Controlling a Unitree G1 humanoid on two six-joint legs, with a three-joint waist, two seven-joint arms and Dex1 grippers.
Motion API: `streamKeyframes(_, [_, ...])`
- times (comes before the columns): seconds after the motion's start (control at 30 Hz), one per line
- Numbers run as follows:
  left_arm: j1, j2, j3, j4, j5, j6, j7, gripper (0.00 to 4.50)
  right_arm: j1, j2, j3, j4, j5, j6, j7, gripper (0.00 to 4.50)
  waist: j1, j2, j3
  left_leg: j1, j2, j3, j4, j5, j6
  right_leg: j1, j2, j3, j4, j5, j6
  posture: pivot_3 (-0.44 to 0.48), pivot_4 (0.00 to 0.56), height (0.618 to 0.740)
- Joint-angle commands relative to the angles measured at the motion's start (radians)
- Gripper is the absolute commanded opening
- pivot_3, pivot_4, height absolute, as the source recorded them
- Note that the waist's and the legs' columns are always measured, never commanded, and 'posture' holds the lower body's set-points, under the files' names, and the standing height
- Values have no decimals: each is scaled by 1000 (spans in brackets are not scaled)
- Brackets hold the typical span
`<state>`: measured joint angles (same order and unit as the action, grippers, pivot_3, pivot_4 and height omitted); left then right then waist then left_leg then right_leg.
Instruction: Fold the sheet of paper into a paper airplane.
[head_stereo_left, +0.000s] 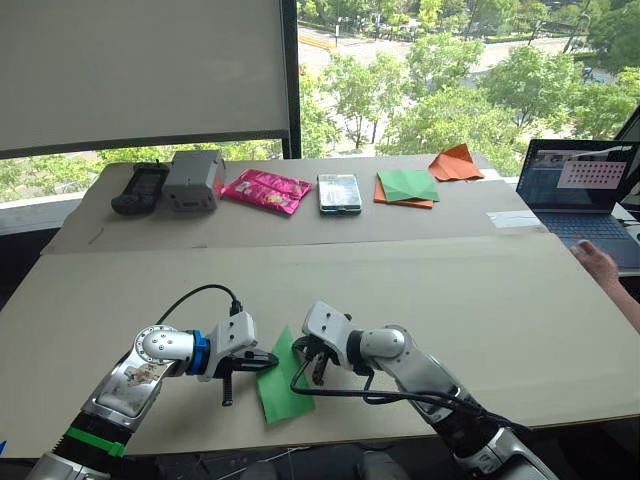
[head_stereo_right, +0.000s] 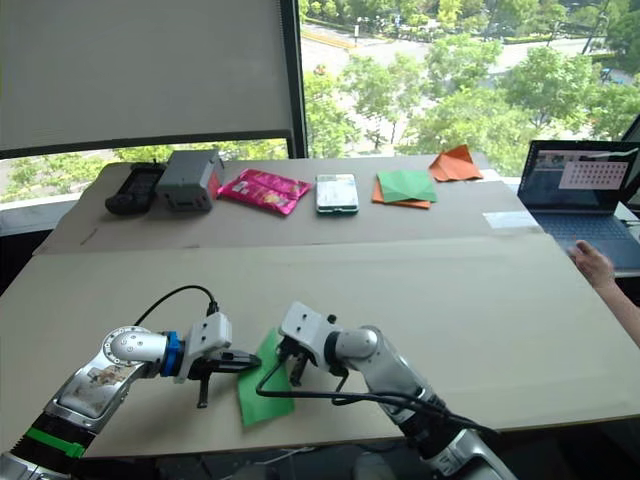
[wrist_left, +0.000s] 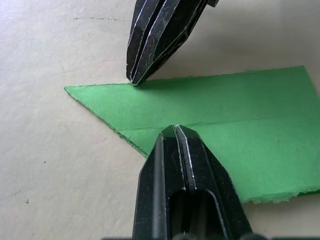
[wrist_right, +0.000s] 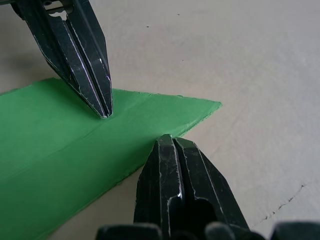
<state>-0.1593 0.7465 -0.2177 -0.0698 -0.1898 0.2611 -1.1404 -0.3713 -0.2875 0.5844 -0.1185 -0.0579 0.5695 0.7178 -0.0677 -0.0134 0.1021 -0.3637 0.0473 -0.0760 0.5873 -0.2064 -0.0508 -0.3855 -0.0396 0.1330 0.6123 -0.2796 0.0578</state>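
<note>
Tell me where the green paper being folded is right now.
The sheet of paper lies flat near the table's front edge, between the left pincer and right pincer, whose shut tips both press on it.

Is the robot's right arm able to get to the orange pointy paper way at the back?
Probably not from here. The right gripper is down at the green sheet of paper near the front edge, and the orange pointed paper lies far across the table.

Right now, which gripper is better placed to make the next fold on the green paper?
Probably the right gripper: its closed tip sits at the paper's slanted edge, ready to work it. The left gripper, closed, rests on the centre crease and can pin it.
</note>
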Motion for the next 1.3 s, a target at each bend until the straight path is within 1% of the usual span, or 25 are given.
streamKeyframes(0.03, [17, 9, -32, 37, 47, 11, 9, 24, 61, -39, 117, 59, -18, 80, 74, 0, 0, 0, 0, 0, 0, 0, 0, 0, 0, 0, 0, 0, 0, 0, 0, 0, 150, 740])
streamKeyframes(0.17, [17, 8, -35, 39, 49, 11, 10, 24, 62, -66, 130, 29, -22, 70, 96, 0, 0, -1, 0, 0, 0, 0, 0, -1, 0, 0, 0, 0, 0, 0, 0, 0, 150, 740])
streamKeyframes(0.23, [18, 8, -37, 39, 50, 11, 10, 24, 60, -63, 126, 24, -27, 67, 85, 0, 0, -1, 0, 0, 0, 0, 0, -1, 0, 0, 0, 0, 0, 0, 0, 0, 150, 740])
streamKeyframes(0.33, [18, 7, -39, 37, 50, 12, 9, 24, 47, -42, 85, 34, -31, 44, 46, 0, -1, -2, 0, 0, 0, 0, 0, -1, 0, 0, 0, 0, 0, 0, 0, 0, 150, 740])
streamKeyframes(0.47, [12, 5, -42, 41, 52, 10, 7, 24, 25, 3, -20, -23, 26, 11, 26, 0, -1, -1, 2, 0, 0, 0, 0, -1, 0, -1, 0, 0, 0, 0, 0, 0, 150, 740])
streamKeyframes(0.57, [10, 5, -42, 42, 53, 10, 6, 24, 14, 25, -53, -36, 43, -13, 20, 0, 0, -2, 7, 0, 0, 0, 0, -1, 0, -1, 0, 0, 0, 0, 0, 0, 150, 740])
streamKeyframes(0.73, [11, 8, -40, 40, 55, 9, 6, 24, 21, 37, -29, -4, 31, -45, 19, 0, 0, -1, 10, 0, 0, -1, 0, -1, 0, -1, 0, 0, 0, 0, 0, 0, 150, 740])
streamKeyframes(1.0, [15, 13, -37, 37, 55, 12, 4, 24, 24, 55, -29, 37, 26, -90, 7, 0, -2, 0, 10, 0, 0, -1, 0, -1, 0, -1, 0, 0, 0, 0, 0, 0, 150, 740])
streamKeyframes(1.2, [9, 15, -35, 41, 55, 11, 1, 24, 35, 29, 30, 52, -24, -83, 16, 0, -2, 0, 10, 0, 0, -1, 0, -1, 0, -1, 0, 0, 0, 0, 0, 0, 150, 740])
streamKeyframes(1.3, [9, 15, -34, 43, 55, 10, 1, 24, 50, 15, 59, 55, -47, -48, 27, 0, -2, 0, 10, 1, 0, -1, 0, -1, 0, -1, 0, 0, 0, 0, 0, 0, 150, 740])
